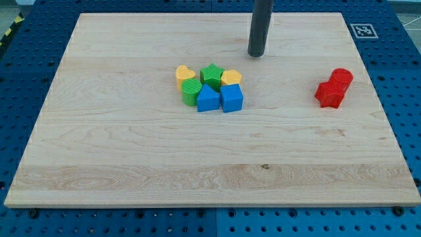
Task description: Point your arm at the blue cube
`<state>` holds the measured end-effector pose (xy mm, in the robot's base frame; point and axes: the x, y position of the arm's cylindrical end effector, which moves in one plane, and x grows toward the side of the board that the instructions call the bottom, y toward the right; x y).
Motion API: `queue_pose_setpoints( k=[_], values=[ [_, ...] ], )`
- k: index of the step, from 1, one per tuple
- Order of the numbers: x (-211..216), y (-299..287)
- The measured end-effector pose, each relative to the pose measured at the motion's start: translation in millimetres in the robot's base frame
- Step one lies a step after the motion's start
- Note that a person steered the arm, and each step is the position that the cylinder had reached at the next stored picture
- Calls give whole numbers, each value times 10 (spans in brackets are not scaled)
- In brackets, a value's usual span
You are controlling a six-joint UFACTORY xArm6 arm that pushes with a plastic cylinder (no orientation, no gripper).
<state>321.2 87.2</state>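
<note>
My tip (256,55), a bare rod with no jaws to open or close, stands toward the view's top of the wooden board (118,151), just above and right of the blue cube (231,99) in a central cluster, with no legible writing visible.

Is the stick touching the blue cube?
No. My tip is up toward the view's top, apart from the blue cube, with the yellow block between them.

Pale wooden board (131,145), smooth, matt, grained; blue cube (231,98), seemingly smooth plastic; dark matt rod, tip (256,54); blue perforated metal table (26,79).
</note>
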Motion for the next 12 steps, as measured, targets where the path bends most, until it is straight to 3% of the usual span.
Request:
queue_pose_setpoints(
  k=[8, 11, 12],
  values=[
    [-6, -115],
    [336, -222],
    [805, -100]
  ],
)
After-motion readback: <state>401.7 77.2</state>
